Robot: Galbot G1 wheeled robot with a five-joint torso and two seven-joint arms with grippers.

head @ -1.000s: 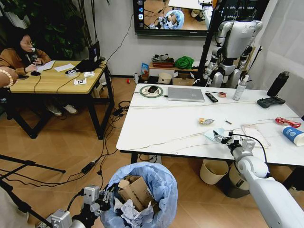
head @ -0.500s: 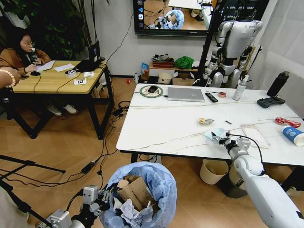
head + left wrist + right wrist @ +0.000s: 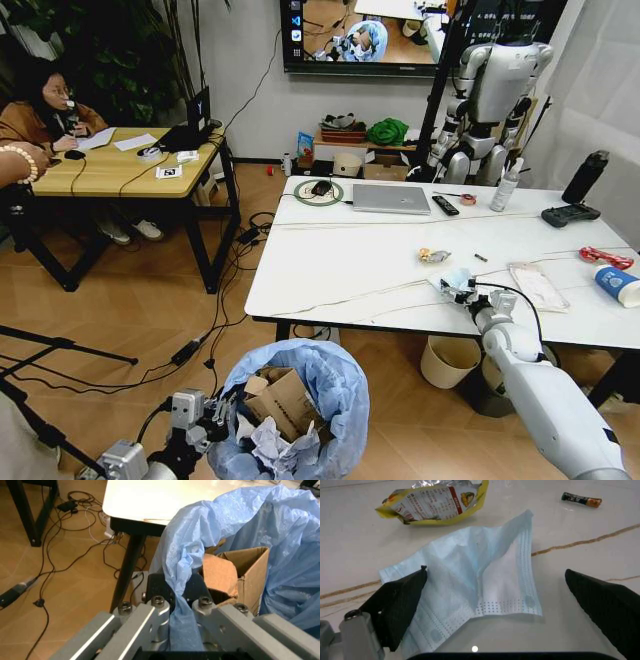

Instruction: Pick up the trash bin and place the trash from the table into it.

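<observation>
Advanced, open right end effector (image 3: 495, 603) straddles face mask (image 3: 470, 573); left end effector (image 3: 172, 603) pinches trash bin (image 3: 260, 528).

White marble table (image 3: 340, 255), face mask (image 3: 470, 581), snack wrapper (image 3: 435, 502), laptop (image 3: 391, 198)

light: bright, even indoor | glare: table (image 3: 470, 647) | shadows: soft | focus: sharp

1 blue-lined bin (image 3: 300, 400), 1 mask (image 3: 475, 592), 1 wrapper (image 3: 437, 502), 1 cup (image 3: 617, 284), 1 laptop (image 3: 391, 198), 1 remote (image 3: 445, 205), 2 grippers: left (image 3: 172, 603), right (image 3: 500, 603).
</observation>
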